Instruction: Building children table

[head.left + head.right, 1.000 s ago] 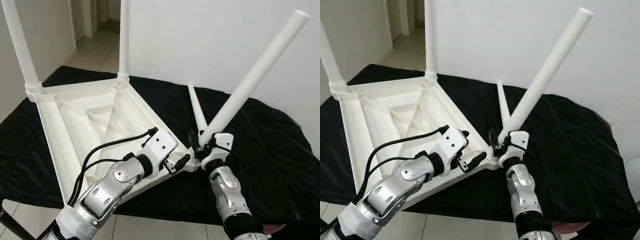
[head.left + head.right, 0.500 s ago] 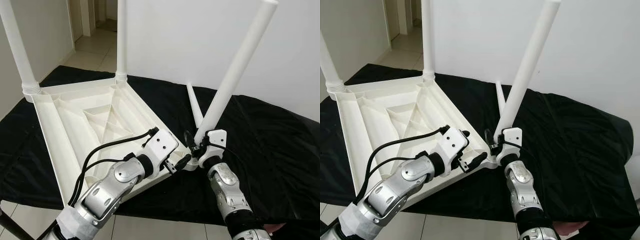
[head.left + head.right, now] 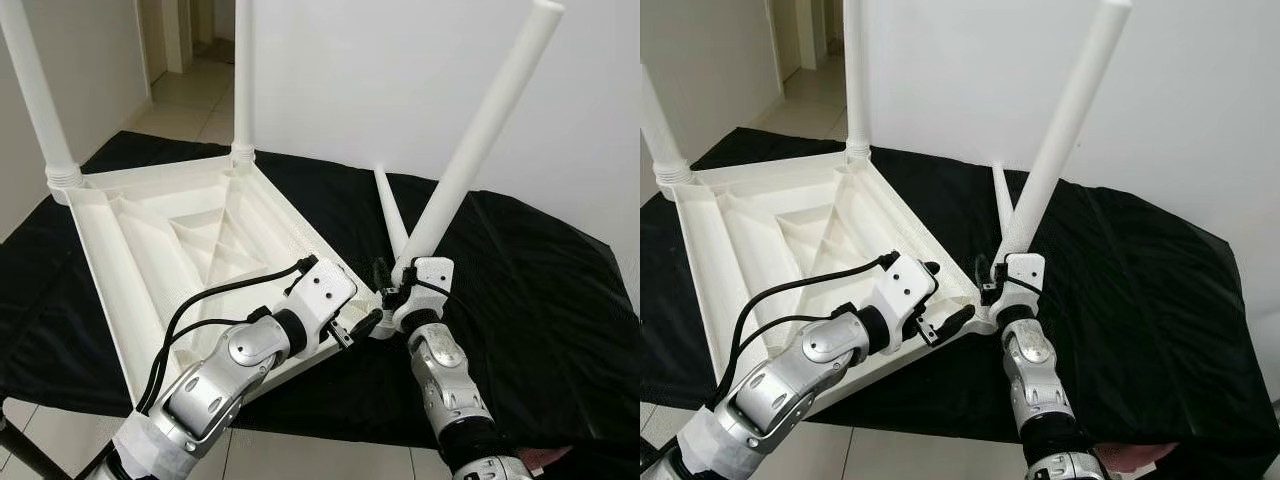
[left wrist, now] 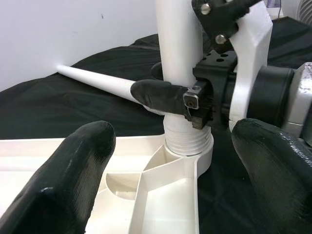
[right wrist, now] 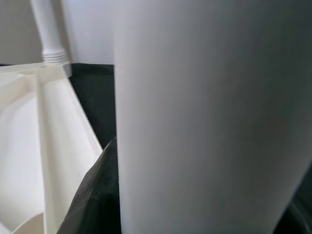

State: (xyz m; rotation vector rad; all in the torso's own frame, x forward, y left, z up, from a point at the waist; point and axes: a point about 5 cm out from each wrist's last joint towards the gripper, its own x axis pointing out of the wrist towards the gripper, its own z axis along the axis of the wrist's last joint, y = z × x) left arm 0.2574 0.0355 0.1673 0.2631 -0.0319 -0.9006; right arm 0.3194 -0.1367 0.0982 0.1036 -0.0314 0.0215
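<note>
The right gripper (image 3: 392,292) is clamped around the base of a white leg (image 3: 480,135), right where its threaded end sits in the near corner socket (image 4: 187,146) of the tabletop (image 3: 170,250). The leg leans up and away to the right, not upright. From the left wrist view one black finger (image 4: 161,96) wraps across the front of the leg just above the thread.

The left gripper (image 3: 360,325) sits just beside that same corner, its two fingers spread wide with nothing between them, hovering over the tabletop's edge and facing the socket.

The tabletop lies upside down, ribs showing, on a black cloth (image 3: 540,290) spread over the surface beneath. Two more legs already stand upright in the far corners: one at the far left (image 3: 35,90), one at the back (image 3: 243,75). A fourth, loose leg (image 3: 392,215) lies on the cloth just behind the right gripper, tapering away toward the wall (image 3: 400,80). It lies close behind the held leg and crosses it in the head views.

Tiled floor (image 3: 190,95) runs off through a doorway beyond.
</note>
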